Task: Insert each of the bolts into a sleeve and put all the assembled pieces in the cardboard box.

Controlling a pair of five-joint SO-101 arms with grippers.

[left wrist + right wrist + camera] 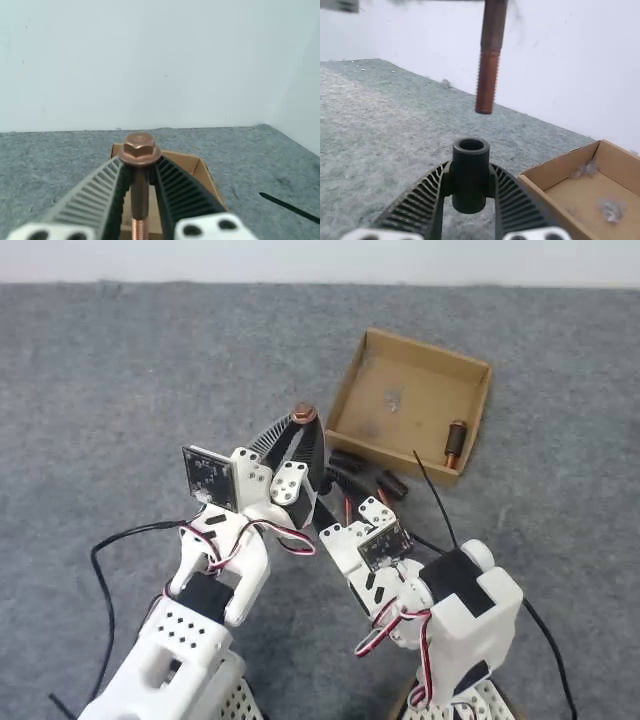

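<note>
Left gripper point(140, 170) is pinching a copper bolt point(139, 150) just under its hex head, shank hanging downward. Right gripper point(470, 177) is clamping a black sleeve point(470, 172) upright, its open bore sitting just below the bolt's threaded tip, not touching. One assembled piece point(455, 443) is lying in the cardboard box point(345, 388), with spare sleeves point(390, 483) just outside it.

A grey, felt-like carpet point(110, 370) spreads beneath me in every direction. At twelve o'clock it ends against a plain white wall point(300, 258). A second pale wall point(305, 90) meets the first in a corner. The light is soft and even, with only faint shadows.
</note>
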